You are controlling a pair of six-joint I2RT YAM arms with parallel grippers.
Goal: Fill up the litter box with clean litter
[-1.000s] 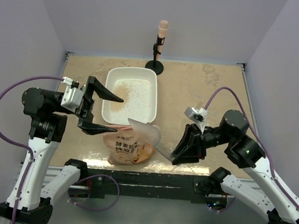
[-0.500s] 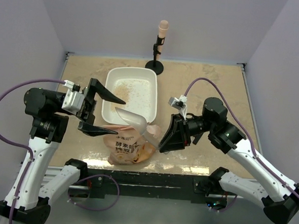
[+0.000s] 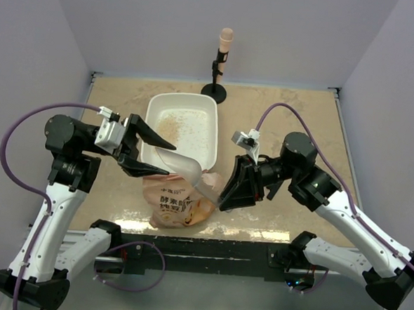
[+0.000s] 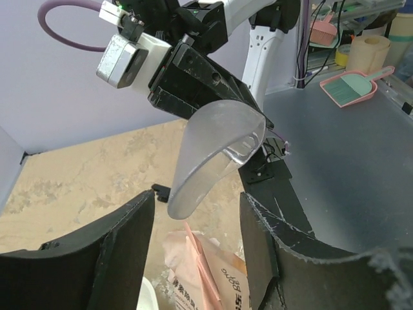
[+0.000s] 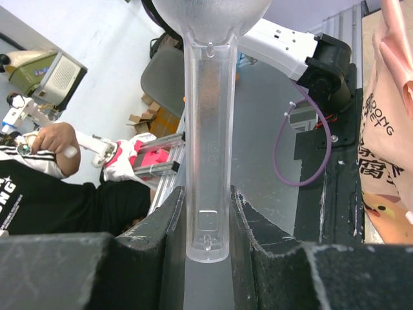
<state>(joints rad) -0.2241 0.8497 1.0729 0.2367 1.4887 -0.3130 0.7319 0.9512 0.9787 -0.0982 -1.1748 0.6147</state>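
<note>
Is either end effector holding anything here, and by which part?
The right end effector grips the clear scoop by the end of its handle. The left end effector holds nothing and its jaws are open.

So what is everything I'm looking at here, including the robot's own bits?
litter box: one, white, middle of the table
clean litter: thin scatter, beige, inside the litter box
bag: one, orange-pink, printed, just in front of the litter box
scoop: one, clear plastic, over the box's near end
stand: one, black with a peach top, behind the box
table: one, mottled beige
left gripper: black, open, either side of the scoop's bowl
right gripper: black, shut on the scoop's handle
</note>
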